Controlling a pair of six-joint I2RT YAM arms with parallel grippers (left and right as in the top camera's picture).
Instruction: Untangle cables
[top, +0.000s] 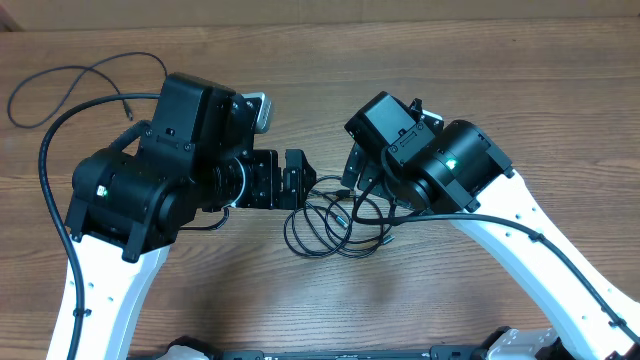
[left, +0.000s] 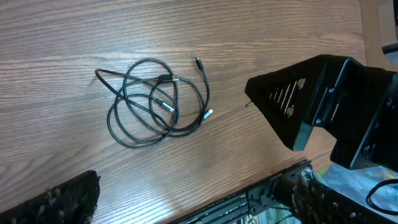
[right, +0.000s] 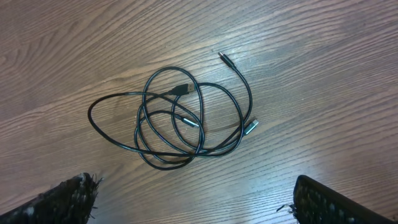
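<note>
Cables: I am looking down on several thin black flexible cables (right: 174, 121) with small plug ends. They are lying in one loose, overlapping coil on the brown wood-grain worktop (right: 323, 43).
Place: the coil is sitting mid-frame in the right wrist view and upper left of centre in the left wrist view (left: 155, 102). In the overhead view it is lying low in the middle (top: 335, 218), between my two arms.
Left fingers: my left fingers (left: 68, 199) are standing wide apart and gripping nothing.
Right fingers: my right fingers (right: 62, 199) are also standing wide apart and gripping nothing.
Relation: in both wrist views the coil is lying further up the frame than my fingertips, apart from them and untouched.
Handling: I am judging the cords light, limp and slippery on this smooth wood. Pulling one loop is likely to drag the others along.
Hold: I am favouring a stiffer free end. The dark-tipped plug (right: 224, 57) is poking out at the coil's upper right, and the silver-tipped plug (right: 250, 126) is lying at its right edge.
</note>
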